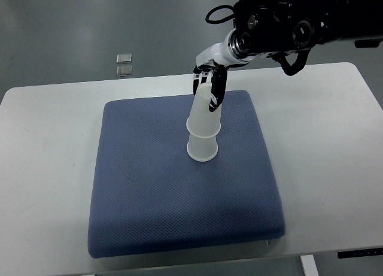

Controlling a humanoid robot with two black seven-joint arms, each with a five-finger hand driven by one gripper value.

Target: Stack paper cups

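- The blue cushion (179,204) fills the nearest part of the top view and lies on the white table (335,168); its soft, flat top probably serves to give upturned cups a steady, non-slip footing.
- Toward the far middle of the cushion stands the lower cup (201,149), mouth down, as the base of the stack.
- The upper cup (204,115) sits over it, also mouth down, leaning slightly; it looks not quite seated.
- The right hand (210,84), entering from the right above the cushion's far edge, pinches the upper cup near its closed end with dark fingers (219,90), a grip that leaves the rim free to slide down.
- Beyond the cushion's far-left corner, off the table, lie two small pale squares (124,64).
- The left arm is not visible.
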